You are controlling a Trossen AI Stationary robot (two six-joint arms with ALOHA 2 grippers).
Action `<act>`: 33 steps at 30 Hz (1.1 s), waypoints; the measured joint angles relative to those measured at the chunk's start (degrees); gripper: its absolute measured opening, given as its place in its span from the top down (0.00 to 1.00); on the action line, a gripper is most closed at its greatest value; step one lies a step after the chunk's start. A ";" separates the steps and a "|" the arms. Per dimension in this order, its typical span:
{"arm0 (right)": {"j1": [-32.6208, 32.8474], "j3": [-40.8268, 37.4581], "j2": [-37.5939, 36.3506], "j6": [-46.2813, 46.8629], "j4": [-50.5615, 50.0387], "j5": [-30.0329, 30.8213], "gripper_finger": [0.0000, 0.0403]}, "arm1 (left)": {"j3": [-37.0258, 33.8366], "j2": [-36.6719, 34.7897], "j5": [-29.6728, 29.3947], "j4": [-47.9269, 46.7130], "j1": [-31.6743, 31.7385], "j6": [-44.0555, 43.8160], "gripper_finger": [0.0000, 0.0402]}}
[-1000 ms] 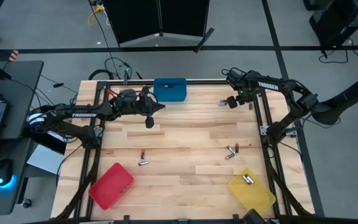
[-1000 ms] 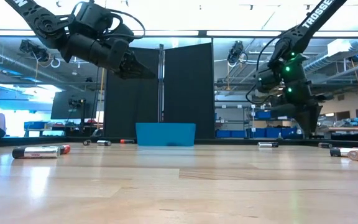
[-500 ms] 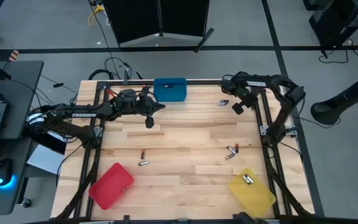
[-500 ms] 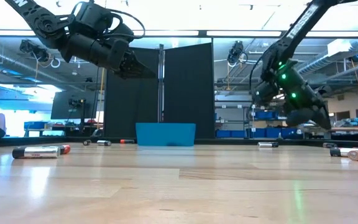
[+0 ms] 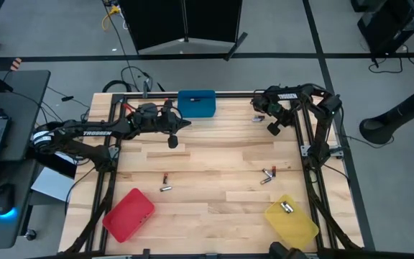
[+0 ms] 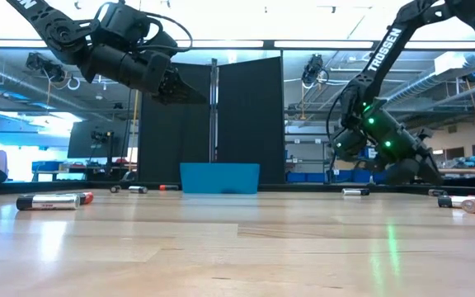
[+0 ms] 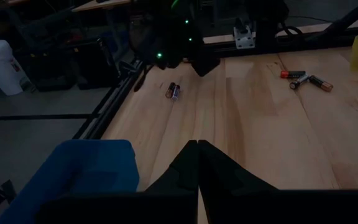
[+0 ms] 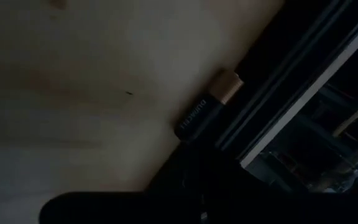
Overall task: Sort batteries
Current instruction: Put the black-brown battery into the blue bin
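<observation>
My right gripper point(image 5: 272, 128), clenched at the table's point(image 5: 214, 155) far right, lies beside a battery point(image 8: 207, 111) against the rail; grasping it will probably need a reopened, squarer approach.

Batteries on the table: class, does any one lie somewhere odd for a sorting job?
Yes. One dark battery with a copper end lies right against the black frame rail at the table's edge, beside the shut right gripper. The others lie on open wood.
</observation>
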 joint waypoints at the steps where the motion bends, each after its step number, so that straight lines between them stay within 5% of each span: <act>1: -0.07 0.00 0.00 -0.02 -0.11 -0.04 0.98 | 0.00 0.00 0.00 -0.02 0.02 0.00 0.97; 33: -0.88 -0.05 0.00 5.93 4.63 2.33 0.98 | 0.00 0.00 -1.99 -0.09 0.00 0.13 0.97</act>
